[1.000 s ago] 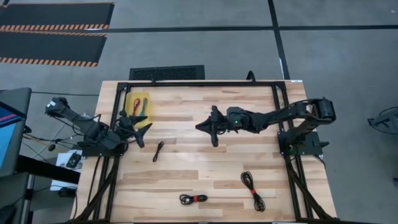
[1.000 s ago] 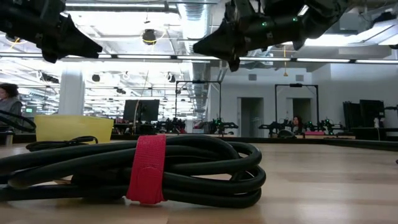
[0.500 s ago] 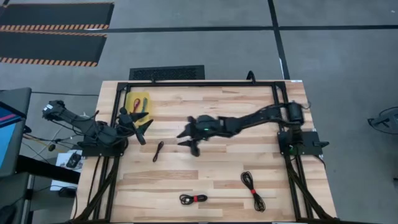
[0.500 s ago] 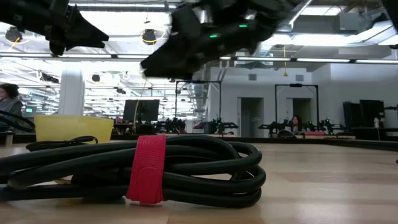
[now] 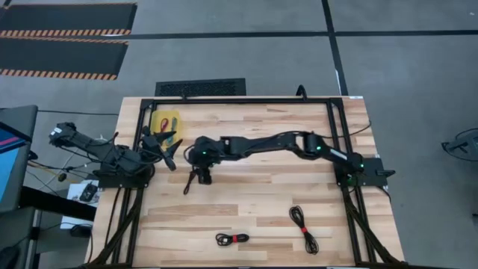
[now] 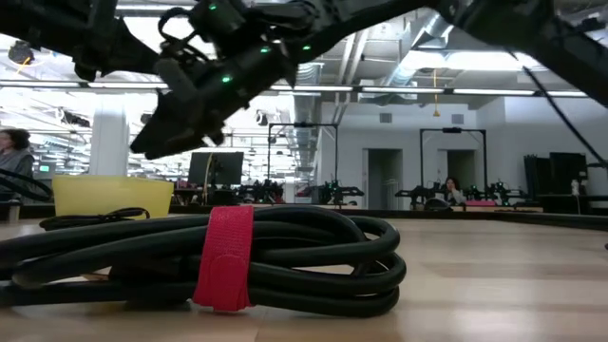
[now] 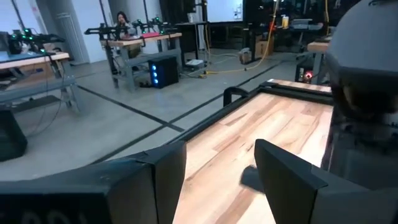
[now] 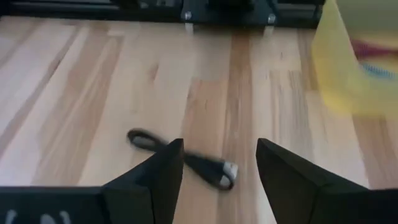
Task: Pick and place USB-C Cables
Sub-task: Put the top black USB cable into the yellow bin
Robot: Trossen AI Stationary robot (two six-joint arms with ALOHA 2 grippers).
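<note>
- The wooden table fills the middle of the high view, with a black metal frame running along its 12 o'clock edge and down both sides
- The right arm reaches from its base at the table's 3 o'clock side across to the 9 o'clock half; the right gripper hangs over the plain black cable, fingers spread wide with nothing between them – in the right wrist view the cable lies on the wood partly behind one of the two dark fingers
- The left arm sits at the 9 o'clock edge, its left gripper raised just beside the yellow tray; the left wrist view shows its fingers parted and empty above bare wood
- The yellow tray sits near the 11 o'clock corner, and inside it lie a maroon-red cable and a teal-blue cable, side by side
- One black cable with a red tie lies toward 5 o'clock on the table, stretched out long
- The other red-tied black cable is coiled near the 6 o'clock edge – in the low view it fills the foreground, the red strap wrapped round the thick loops
- In the low view a person shows far back at 9 o'clock in the room
</note>
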